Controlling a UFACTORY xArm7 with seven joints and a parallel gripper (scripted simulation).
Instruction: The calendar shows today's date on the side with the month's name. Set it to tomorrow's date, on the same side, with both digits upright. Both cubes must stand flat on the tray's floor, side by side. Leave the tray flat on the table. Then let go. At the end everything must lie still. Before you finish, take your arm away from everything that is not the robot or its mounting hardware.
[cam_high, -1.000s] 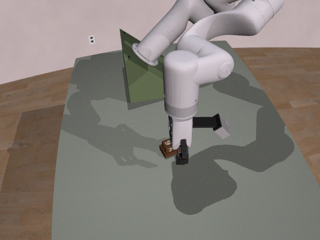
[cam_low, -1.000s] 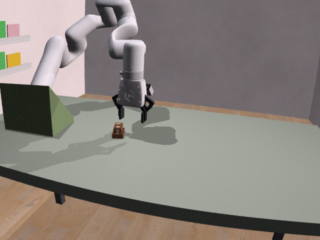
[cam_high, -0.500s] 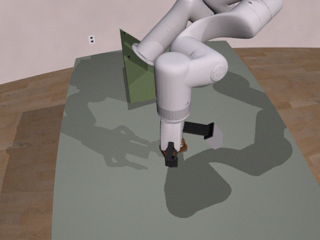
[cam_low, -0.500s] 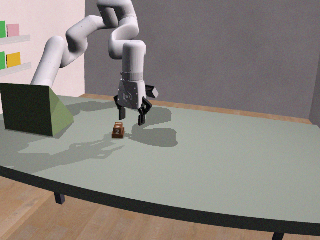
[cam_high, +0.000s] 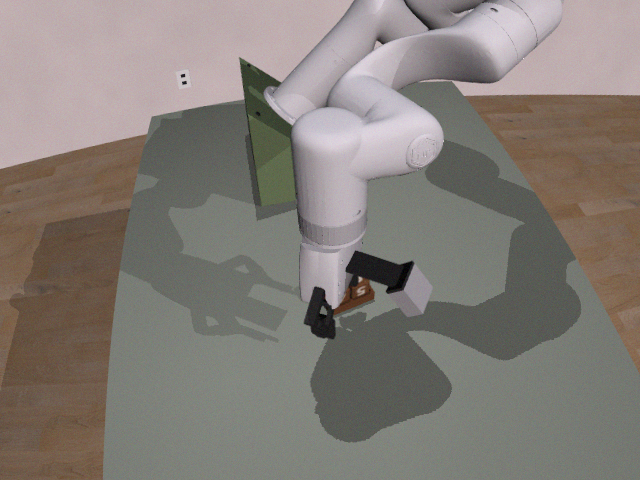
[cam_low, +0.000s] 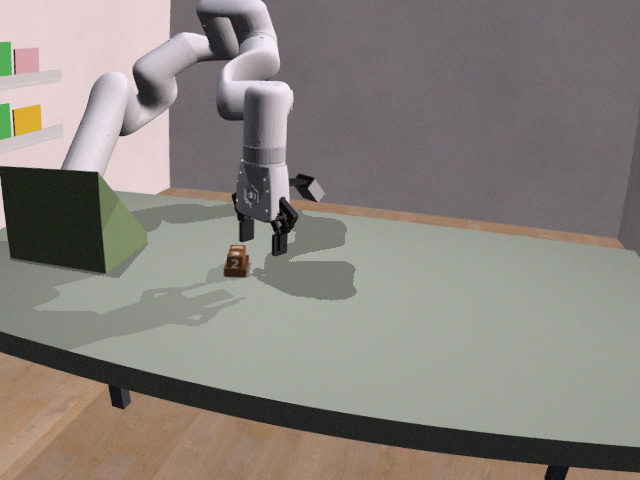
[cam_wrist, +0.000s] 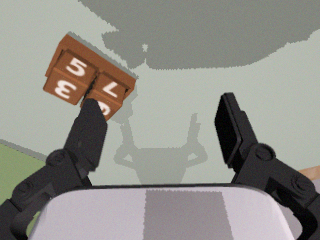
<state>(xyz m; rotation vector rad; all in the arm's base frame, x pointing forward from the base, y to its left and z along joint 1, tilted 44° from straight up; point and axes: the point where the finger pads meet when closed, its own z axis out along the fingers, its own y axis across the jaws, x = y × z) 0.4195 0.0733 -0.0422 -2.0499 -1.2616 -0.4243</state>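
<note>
"Where was the tray (cam_high: 356, 304) (cam_low: 236, 272) (cam_wrist: 101, 59)?" she asked.

"On the counter (cam_high: 217, 413) (cam_low: 413, 335) (cam_wrist: 280, 90), flat as far as one could see," he said. "It sat left of centre in the exterior view, at the upper left in the wrist view, and partly hidden behind the hardware near the middle of the top view."

"And its cubes?"

"Side by side in it. One cube (cam_high: 360, 290) (cam_wrist: 71, 76) showed a 5 and a 3 to the wrist view. The other cube (cam_wrist: 113, 86) showed a 7 and a digit partly covered by a finger. The exterior view caught a 2 on an end face."

"Had the jaws caught hold of either?"

"No, they were released, spread wide with nothing between them. The black fingers (cam_high: 323, 325) (cam_low: 279, 244) hung above the counter. In the exterior view they were higher in the frame than the tray, one of them off to its right, both apart from it."

"What about the arm (cam_high: 330, 170) (cam_low: 265, 118)?"

"Its last section pointed down, with a pale box (cam_high: 413, 290) (cam_low: 311, 187) sticking out on a black bracket (cam_high: 377, 268). The green wedge (cam_high: 273, 170) (cam_low: 56, 222) (cam_wrist: 17, 172) stood at the left of the exterior view, well apart from the tray."
</note>
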